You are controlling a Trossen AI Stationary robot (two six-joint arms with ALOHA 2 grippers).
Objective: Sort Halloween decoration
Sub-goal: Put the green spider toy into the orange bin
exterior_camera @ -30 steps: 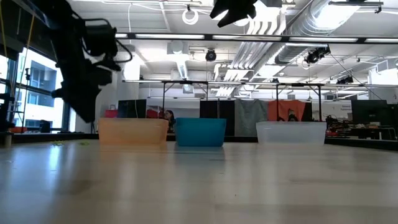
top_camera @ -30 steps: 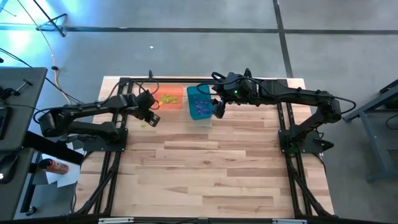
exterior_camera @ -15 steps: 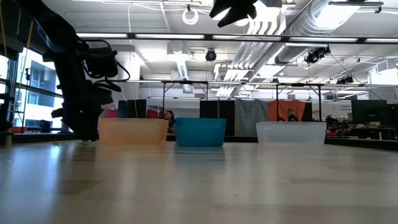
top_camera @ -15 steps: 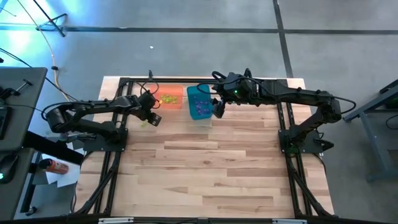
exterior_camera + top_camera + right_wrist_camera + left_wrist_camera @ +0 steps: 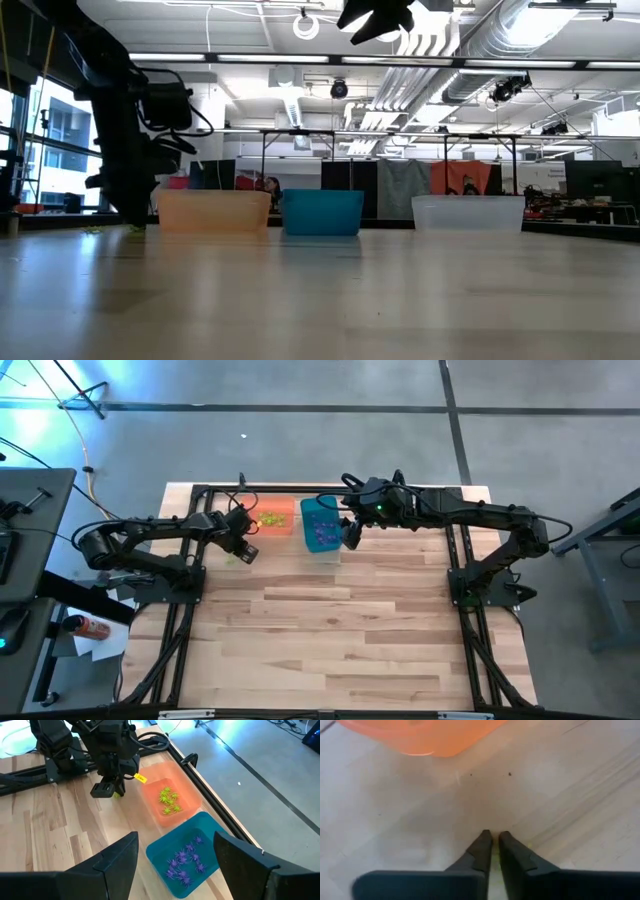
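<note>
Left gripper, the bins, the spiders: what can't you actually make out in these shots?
- Left gripper: fingers nearly closed at the table; a yellow-green sliver between them, too small to identify.
- Clear bin: hidden under the right arm in the high view; contents unreadable in the low view.
- Right gripper: open, fingertips both in view.

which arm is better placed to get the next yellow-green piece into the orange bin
Left, probably. The left gripper is down at the table right beside the orange bin, fingers nearly closed with a sliver of yellow-green showing between them. The right gripper hovers open above the teal bin, farther away.
</note>
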